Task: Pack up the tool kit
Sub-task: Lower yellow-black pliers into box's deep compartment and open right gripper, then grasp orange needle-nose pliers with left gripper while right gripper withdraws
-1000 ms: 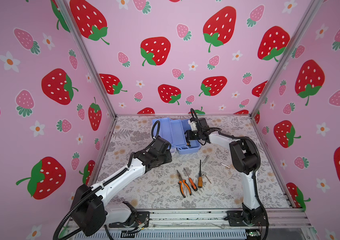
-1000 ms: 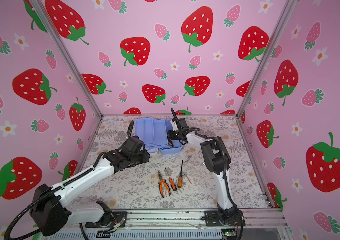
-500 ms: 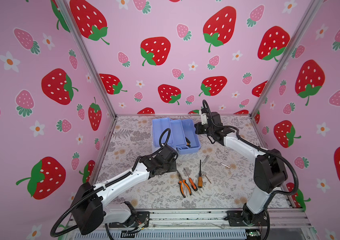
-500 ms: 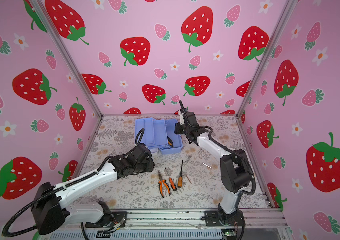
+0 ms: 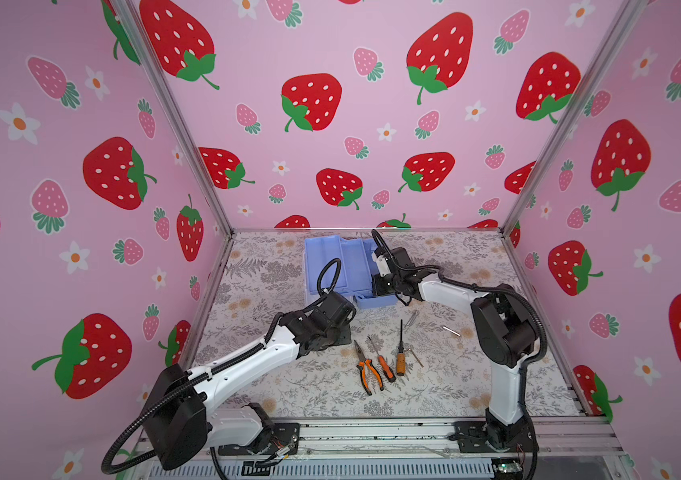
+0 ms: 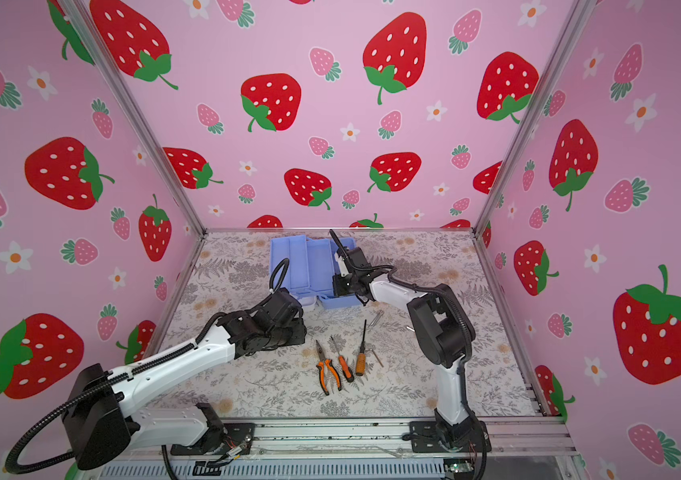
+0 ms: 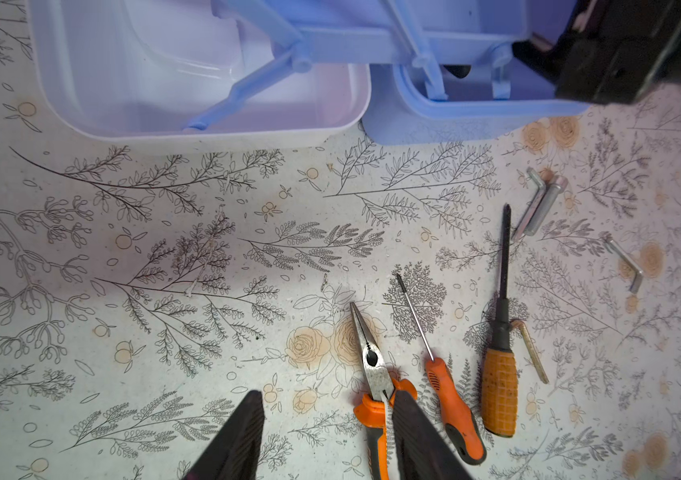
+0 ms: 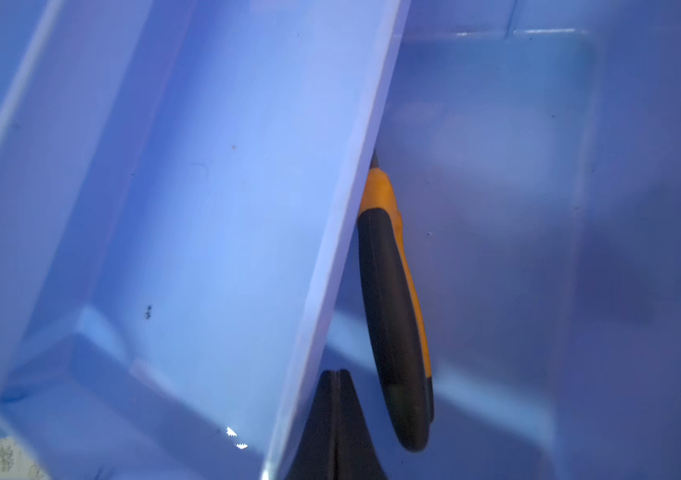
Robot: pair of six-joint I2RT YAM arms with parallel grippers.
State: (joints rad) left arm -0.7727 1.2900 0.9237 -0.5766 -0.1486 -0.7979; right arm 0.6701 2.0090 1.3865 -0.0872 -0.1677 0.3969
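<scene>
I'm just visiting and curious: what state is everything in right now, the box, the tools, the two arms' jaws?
Tool kit box: open, lid laid back, tray swung out.
Black-and-orange handle: inside the box, partly under the tray.
Pliers: closed, loose on the table.
Thin screwdriver, thick screwdriver: loose beside them.
Hex keys: scattered, unpacked.
Left arm: jaws open, empty, above the pliers.
Right arm: jaws shut, empty, over the box.

Floral-print table (image 5: pixel 309 390): open tool kit (image 5: pixel 336 266) at back; pliers (image 5: pixel 366 368), two screwdrivers (image 5: pixel 400 361), hex keys (image 5: pixel 451 331) scattered in front.
</scene>
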